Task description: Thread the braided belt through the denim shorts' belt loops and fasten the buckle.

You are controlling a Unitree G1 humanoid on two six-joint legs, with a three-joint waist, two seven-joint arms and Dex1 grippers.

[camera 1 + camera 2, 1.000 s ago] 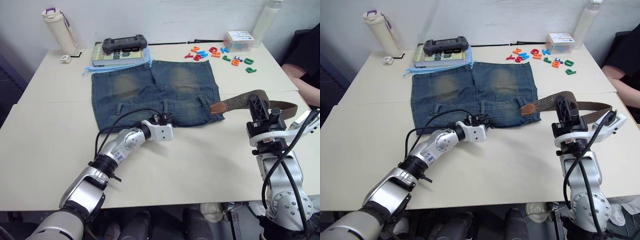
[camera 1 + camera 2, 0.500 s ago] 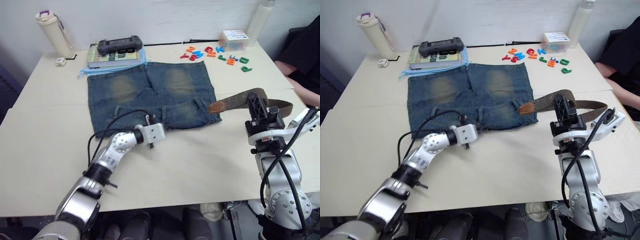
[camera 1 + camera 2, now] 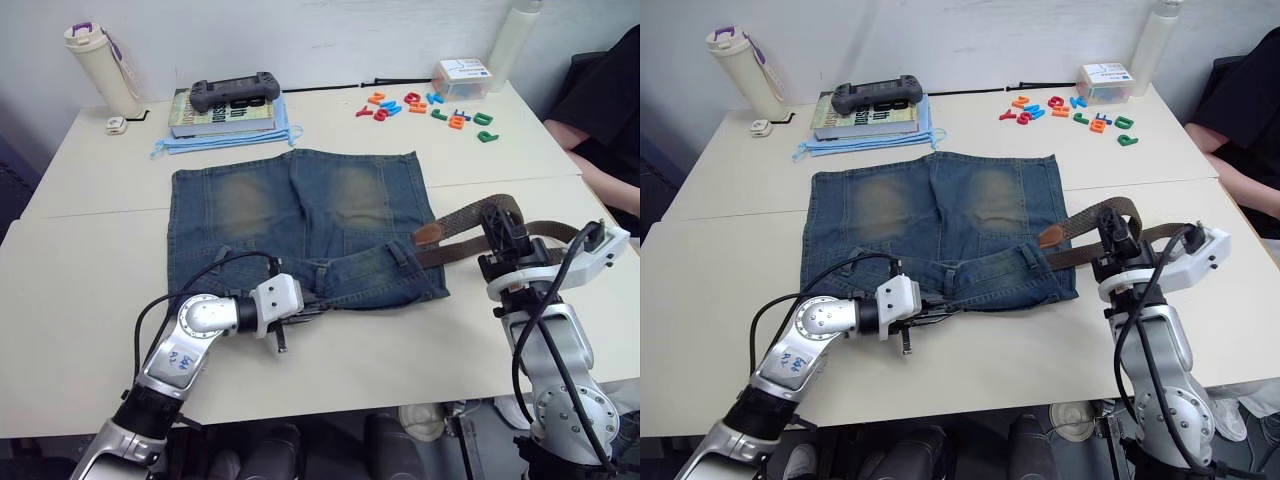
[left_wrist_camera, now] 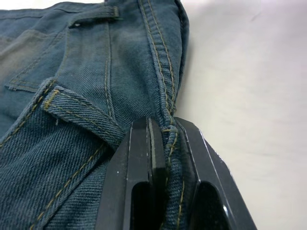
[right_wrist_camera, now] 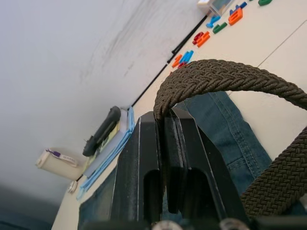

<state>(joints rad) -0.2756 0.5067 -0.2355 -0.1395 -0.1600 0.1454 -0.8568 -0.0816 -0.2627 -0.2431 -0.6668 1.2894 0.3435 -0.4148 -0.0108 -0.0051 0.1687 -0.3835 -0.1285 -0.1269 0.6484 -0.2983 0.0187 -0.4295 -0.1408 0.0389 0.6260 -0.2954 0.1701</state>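
The task is barely begun: the left gripper pinches the waistband of the denim shorts at the worktop's centre. At three o'clock, the right gripper clamps the braided belt, its tan tip in the air above the shorts' right edge with no loop threaded and nothing fastened.

We see a pale cream desk with a seam line running across it. Spread flat on its middle lie the denim shorts. At the far edge rest a book on a light blue cloth, a cream bottle, a small white object beside it, scattered coloured letters and a clear box. The braided belt is held up by the right gripper at the shorts' right edge.
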